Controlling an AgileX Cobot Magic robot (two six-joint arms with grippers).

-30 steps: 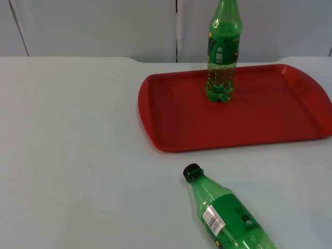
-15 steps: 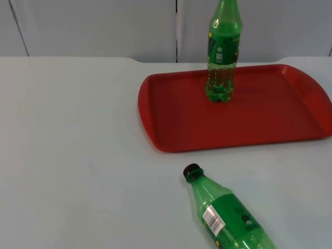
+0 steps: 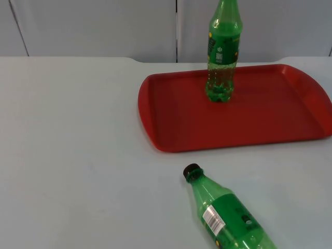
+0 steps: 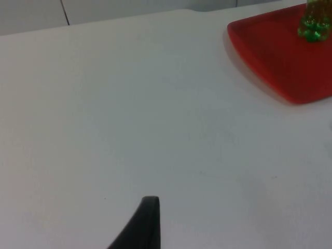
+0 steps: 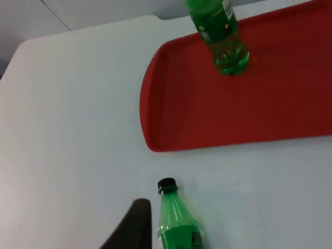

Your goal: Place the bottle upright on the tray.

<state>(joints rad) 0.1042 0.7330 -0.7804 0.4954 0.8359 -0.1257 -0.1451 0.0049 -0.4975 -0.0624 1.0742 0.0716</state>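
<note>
White surface (image 3: 78, 155) runs back to a grey partition wall (image 3: 93, 26), and on it sits the red tray (image 3: 270, 124) with one green bottle (image 3: 224, 52) already standing upright near its back edge. My concern is the second bottle (image 3: 228, 215), which lies on its side on the bare surface, well clear of the tray's near rim, its dark cap (image 3: 192, 170) pointing toward the tray. My right gripper (image 5: 136, 228) hangs high above the table, the cap well below my fingertip; my left gripper (image 4: 148, 223) waits over open surface, far from the tray corner. I cannot tell whether either set of fingers is open or closed. As I judge it, the bottle is round and light, so a glancing touch could roll it away, and a grip too near the neck might let it swing. Setting it down carelessly could also knock over the standing bottle.
</note>
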